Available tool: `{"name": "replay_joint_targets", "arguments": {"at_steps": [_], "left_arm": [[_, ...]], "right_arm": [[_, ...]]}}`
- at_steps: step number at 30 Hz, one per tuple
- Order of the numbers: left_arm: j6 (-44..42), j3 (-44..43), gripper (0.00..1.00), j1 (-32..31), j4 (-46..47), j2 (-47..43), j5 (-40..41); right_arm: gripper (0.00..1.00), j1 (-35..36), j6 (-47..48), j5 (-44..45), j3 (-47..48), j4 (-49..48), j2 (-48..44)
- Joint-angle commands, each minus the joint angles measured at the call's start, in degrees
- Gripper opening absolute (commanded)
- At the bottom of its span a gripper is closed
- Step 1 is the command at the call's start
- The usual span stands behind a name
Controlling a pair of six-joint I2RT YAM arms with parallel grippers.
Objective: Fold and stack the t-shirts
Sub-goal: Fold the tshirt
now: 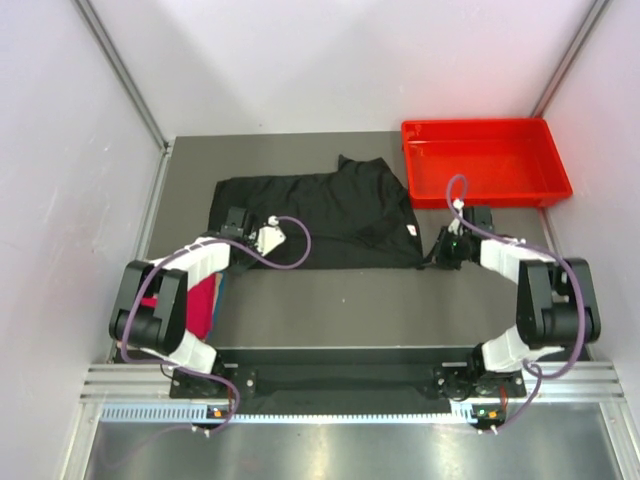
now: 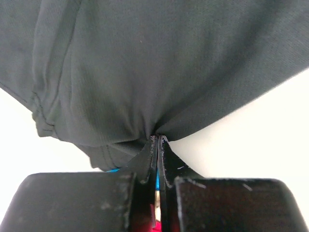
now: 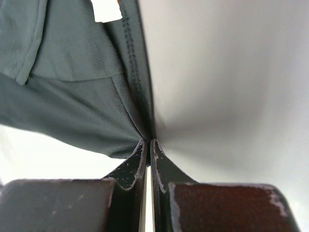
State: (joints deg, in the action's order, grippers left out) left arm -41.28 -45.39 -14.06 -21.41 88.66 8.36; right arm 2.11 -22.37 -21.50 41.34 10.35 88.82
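Note:
The black t-shirt (image 1: 330, 215) lies spread across the middle of the table, one sleeve pointing to the back. My left gripper (image 1: 234, 222) is shut on its left edge; in the left wrist view (image 2: 158, 137) the jaws are pressed together on bunched black cloth (image 2: 145, 63). My right gripper (image 1: 436, 257) is shut on its right near corner; in the right wrist view (image 3: 148, 141) the hem (image 3: 137, 72) runs into the closed jaws. A crimson red t-shirt (image 1: 203, 300) lies under my left arm. A blue edge (image 2: 113, 169) shows below the black cloth.
A rigid red plastic tray (image 1: 480, 124) stands at the back right, close behind my right arm. White walls with metal rails enclose the grey table (image 1: 350, 300). A white label (image 3: 106, 10) is sewn inside the black shirt.

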Motion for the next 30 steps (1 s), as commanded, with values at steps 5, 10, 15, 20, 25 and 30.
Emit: {"name": "replay_joint_targets", "arguments": {"at_steps": [5, 10, 15, 20, 25, 30], "left_arm": [[-0.3, 4.2, 0.0, -3.1, -12.2, -8.8, -14.0], [0.4, 6.4, 0.0, -8.5, -19.2, -12.7, -20.1], [-1.6, 7.8, 0.0, -11.8, -25.1, -17.5, -19.5], [-4.7, 8.3, 0.0, -11.9, -28.8, -20.4, -15.5], [-5.7, 6.9, 0.0, -13.7, -32.3, -20.6, -21.2], [-5.1, 4.5, 0.0, -16.0, -35.3, -21.3, -22.3]], "right_arm": [[0.0, -1.7, 0.4, 2.1, -1.9, 16.3, -9.4], [0.0, -4.0, -1.3, 1.3, -5.0, 20.8, -12.9], [0.0, -6.1, -2.4, 1.4, -7.6, 25.1, -17.0], [0.0, -8.2, -2.3, 5.2, -4.3, 33.5, -19.9], [0.0, -11.3, -0.7, 5.4, -3.1, 39.6, -20.3], [0.0, -12.1, -0.1, 7.6, -2.2, 43.8, -19.5]]}}
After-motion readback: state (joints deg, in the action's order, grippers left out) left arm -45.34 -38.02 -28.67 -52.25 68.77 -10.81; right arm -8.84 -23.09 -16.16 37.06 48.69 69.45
